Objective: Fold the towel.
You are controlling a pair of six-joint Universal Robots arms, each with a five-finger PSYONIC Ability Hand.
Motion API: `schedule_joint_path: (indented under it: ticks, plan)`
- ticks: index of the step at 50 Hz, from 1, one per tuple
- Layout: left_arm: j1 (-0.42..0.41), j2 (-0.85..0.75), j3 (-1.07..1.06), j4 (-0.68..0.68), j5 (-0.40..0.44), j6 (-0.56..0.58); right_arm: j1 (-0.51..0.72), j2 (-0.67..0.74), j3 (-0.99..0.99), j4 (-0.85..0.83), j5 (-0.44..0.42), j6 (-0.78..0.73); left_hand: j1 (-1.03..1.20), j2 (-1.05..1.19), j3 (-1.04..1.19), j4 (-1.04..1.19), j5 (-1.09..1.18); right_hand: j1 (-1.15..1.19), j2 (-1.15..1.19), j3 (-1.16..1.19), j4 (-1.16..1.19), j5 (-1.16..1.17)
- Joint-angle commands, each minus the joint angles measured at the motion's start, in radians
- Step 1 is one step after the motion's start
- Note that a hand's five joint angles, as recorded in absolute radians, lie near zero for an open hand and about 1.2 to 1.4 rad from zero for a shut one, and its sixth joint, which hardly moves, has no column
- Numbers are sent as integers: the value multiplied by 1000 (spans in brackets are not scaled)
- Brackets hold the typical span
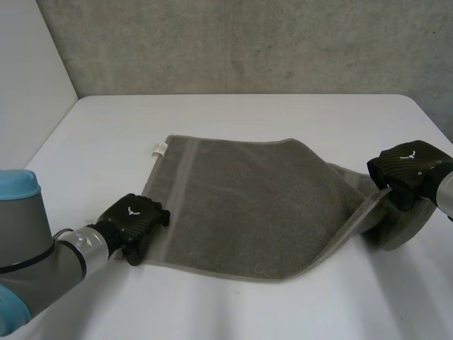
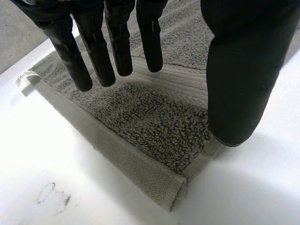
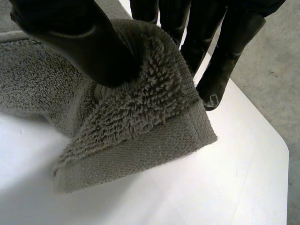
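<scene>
The towel (image 1: 248,205), grey and thick, lies spread in the middle of the white table (image 1: 248,117), with a small white label (image 1: 158,149) at its far left corner. The left hand (image 1: 134,223) is over the near left corner. The right hand (image 1: 407,170) is at the towel's right end, which is raised off the table and curled over.

The left wrist view shows the left hand released: its fingers (image 2: 98,51) are straight above the cloth and its thumb (image 2: 239,70) is at the near hem, gripping nothing. A faint smudge (image 2: 54,199) marks the table near that corner. The right wrist view shows the right hand pinching the lifted corner between its thumb (image 3: 79,42) and fingers (image 3: 225,61).

A rough grey wall (image 1: 248,42) stands behind the table.
</scene>
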Motion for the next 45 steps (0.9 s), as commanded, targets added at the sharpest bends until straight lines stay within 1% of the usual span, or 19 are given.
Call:
schedule_joint_path:
  ticks: [1,12,23,25,26,28,29,31,32,35,36,37,39,40,41,45]
  plan:
    - [0,-20,-3,46,-3,6,0,0,4,-5,0,0,69,70,70,70,74,67,61,59,62,39]
    - [0,-44,3,103,-3,6,0,0,11,-16,0,0,136,138,138,138,142,67,61,59,62,39]
    - [0,-62,11,106,-3,8,0,0,14,-16,0,0,263,264,264,264,268,67,61,59,62,39]
    - [0,-68,16,106,-3,6,0,0,14,-19,0,0,350,352,352,352,356,67,61,59,62,39]
    - [0,-68,16,106,-3,6,0,0,14,-19,0,0,351,352,352,352,356,67,61,59,62,39]
    - [0,-68,22,106,-3,6,0,0,14,-20,0,0,473,475,475,475,479,67,61,59,62,39]
    - [0,-68,22,106,-3,6,0,0,14,-20,0,0,474,476,476,475,480,67,61,59,62,39]
    - [2,-62,22,104,-4,5,0,0,16,-22,0,0,597,598,598,598,602,67,61,59,62,39]
    - [2,-62,22,104,-5,5,0,0,16,-22,0,0,597,599,599,599,603,67,61,59,62,39]
    - [6,-45,22,103,-8,5,0,0,16,-22,0,0,656,658,658,657,662,67,61,59,62,39]
    - [12,-28,22,103,-8,5,0,0,16,-22,0,0,737,739,739,739,743,67,61,59,62,39]
    - [13,-28,22,103,-8,5,0,0,16,-22,0,0,738,740,740,740,744,67,61,59,62,39]
    - [22,7,17,101,-5,3,0,0,14,-22,0,0,855,857,857,857,861,67,61,59,62,39]
    - [22,7,17,101,-5,3,0,0,14,-22,0,0,856,857,857,857,861,67,61,59,62,39]
    - [26,21,14,101,-5,2,-1,0,14,-22,0,0,911,912,912,912,916,67,61,59,62,39]
    - [37,38,11,98,-5,0,-3,0,13,-22,0,-2,911,913,913,912,917,67,61,59,62,39]
